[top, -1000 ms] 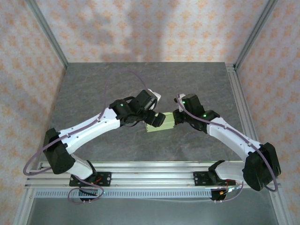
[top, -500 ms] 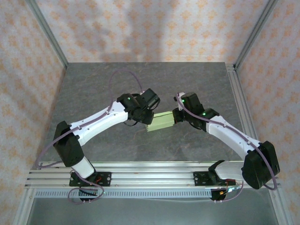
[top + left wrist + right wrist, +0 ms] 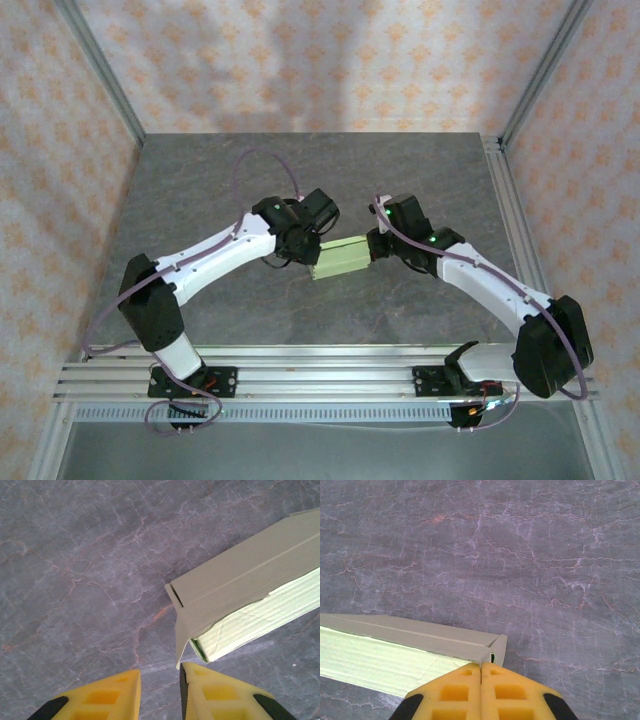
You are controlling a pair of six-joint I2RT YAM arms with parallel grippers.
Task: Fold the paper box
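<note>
Pale yellow-green thin-card paper box [image 3: 343, 258] lies mid grey marbled table [image 3: 200, 190]: right gripper [image 3: 480, 672] closed tight, tips at one end, prob. bracing it; left gripper [image 3: 160, 690] narrowly parted, empty, by loose end flap [image 3: 186, 630], prob. to tuck it.

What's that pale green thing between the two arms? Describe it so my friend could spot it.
Look at the grey marbled table, near its middle, where the left gripper and right gripper face each other. Between them is the paper box, a flat block of pale yellow-green card, unlike the black-and-white arms beside it.
</note>
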